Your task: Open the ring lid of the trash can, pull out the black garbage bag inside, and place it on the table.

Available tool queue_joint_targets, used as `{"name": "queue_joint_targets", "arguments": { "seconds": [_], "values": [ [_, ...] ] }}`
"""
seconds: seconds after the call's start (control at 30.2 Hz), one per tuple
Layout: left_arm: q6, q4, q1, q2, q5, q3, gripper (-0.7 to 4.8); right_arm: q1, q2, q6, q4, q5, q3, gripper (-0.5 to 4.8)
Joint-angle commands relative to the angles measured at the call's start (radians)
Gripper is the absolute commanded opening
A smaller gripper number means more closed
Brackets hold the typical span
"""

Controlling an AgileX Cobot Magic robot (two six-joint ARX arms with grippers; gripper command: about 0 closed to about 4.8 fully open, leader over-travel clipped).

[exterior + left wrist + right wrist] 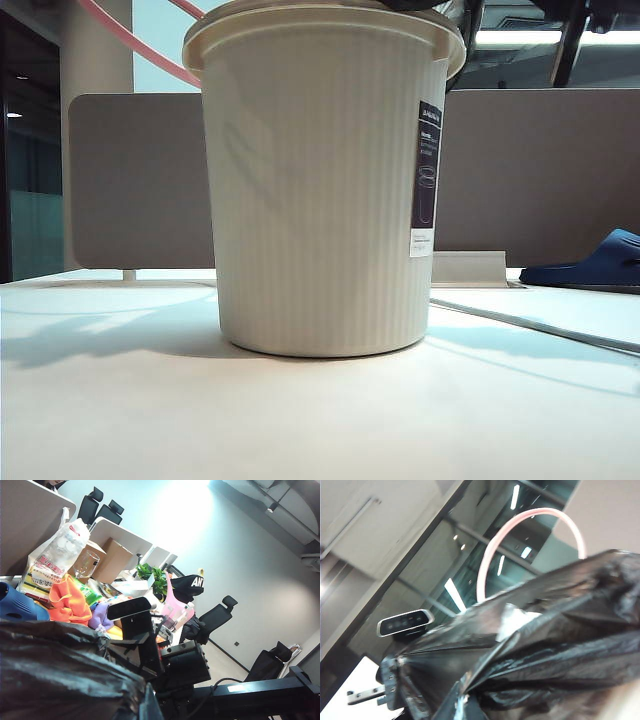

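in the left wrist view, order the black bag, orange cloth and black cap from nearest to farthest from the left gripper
The left gripper itself is partly visible in its wrist view; order is by depth from that camera.
1. black bag: fills the foreground, right against the camera.
2. orange cloth: just beyond the bag, amid the clutter.
3. black cap: farther back, past the plant.

Grey-brown partition panel (pixel 140 180) standing behind, dark blue slipper (pixel 590 265) lying at the far right, orange cloth (pixel 67 602) beside a bag of packaged goods (pixel 52 560), cardboard box (pixel 112 560), green plant (pixel 152 577), black office chair (pixel 217 615), black cap (pixel 190 585)
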Motion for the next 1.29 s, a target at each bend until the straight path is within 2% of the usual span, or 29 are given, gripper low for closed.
{"name": "queue_joint_targets", "arguments": {
  "seconds": [0.03, 0.36, 0.63, 0.86, 1.06, 1.29],
  "values": [
    [0.004, 0.009, -0.001, -0.004, 0.006, 0.007, -0.06, 0.002, -0.006, 0.007, 0.014, -0.033, 0.043, -0.01],
    [0.0, 0.038, -0.001, -0.005, -0.024, 0.007, -0.06, 0.029, -0.005, 0.05, -0.055, -0.114, 0.242, -0.01],
    [-0.013, 0.055, -0.002, -0.005, -0.023, 0.008, -0.06, 0.1, -0.002, -0.064, -0.196, -0.139, 0.245, -0.01],
    [-0.016, 0.055, -0.002, -0.005, -0.023, 0.008, -0.06, 0.103, -0.003, -0.059, -0.189, -0.15, 0.273, -0.01],
    [-0.019, 0.068, -0.002, -0.005, -0.023, 0.013, -0.06, 0.108, -0.003, -0.054, -0.198, -0.184, 0.351, -0.01],
    [-0.019, 0.078, -0.003, -0.005, -0.015, 0.013, -0.06, 0.109, -0.002, -0.067, -0.22, -0.234, 0.354, -0.01]
  ]
}}
